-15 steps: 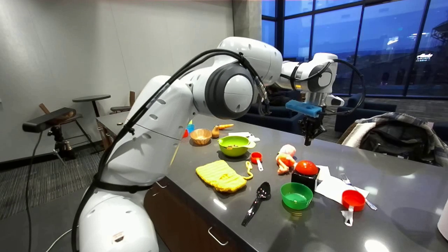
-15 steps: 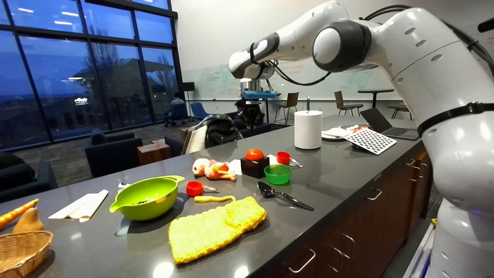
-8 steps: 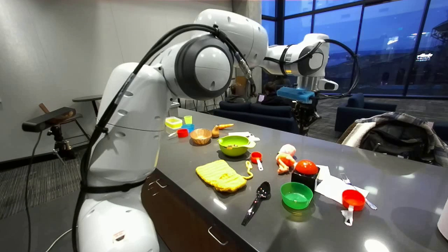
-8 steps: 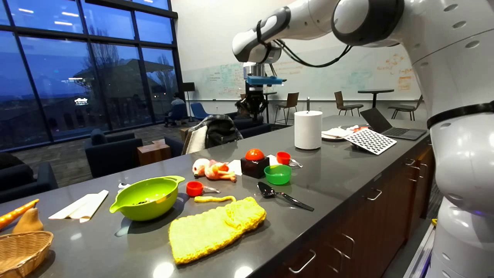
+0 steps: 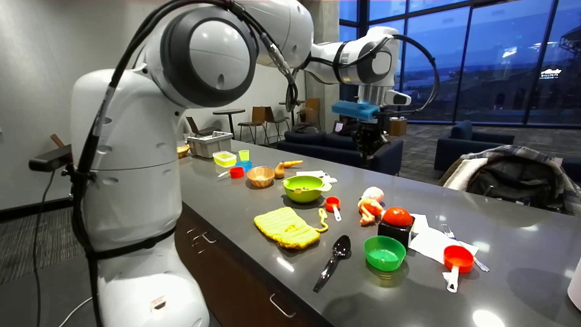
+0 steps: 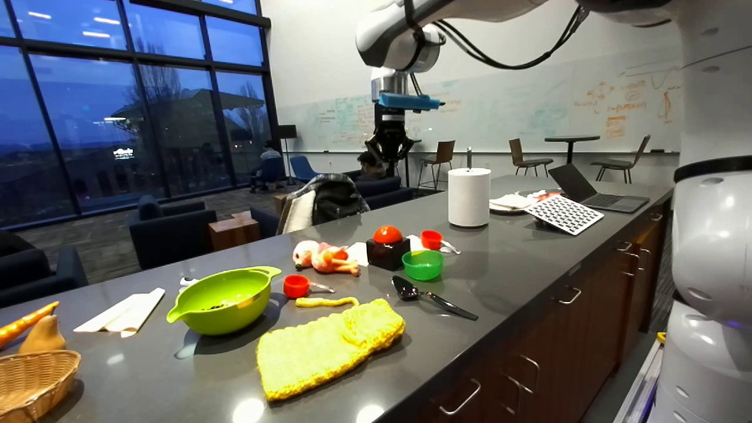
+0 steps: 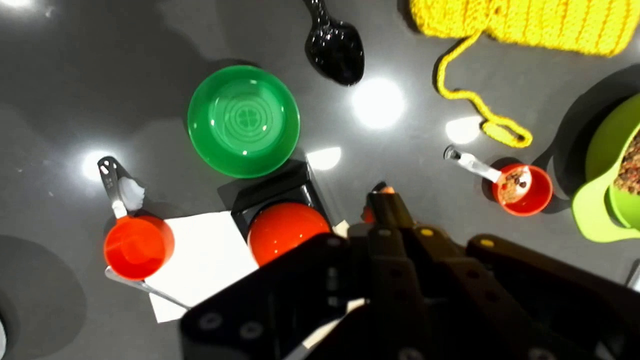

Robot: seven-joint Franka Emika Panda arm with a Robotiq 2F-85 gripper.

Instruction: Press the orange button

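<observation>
As we view the counter in an exterior view, the orange button crowns a black base just beyond the green bowl and to its right. Round, it points upward, axis vertical. We note the gripper aloft, fingertips together. Writing on the whiteboard and the lit sign we cannot read.

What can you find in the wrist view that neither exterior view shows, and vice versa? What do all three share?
Only the wrist view makes out the clover emblem inside the green bowl. Only the exterior views show the carrot, wicker basket and tall windows. All three share that bowl, the orange button, the black spoon and the gripper.
</observation>
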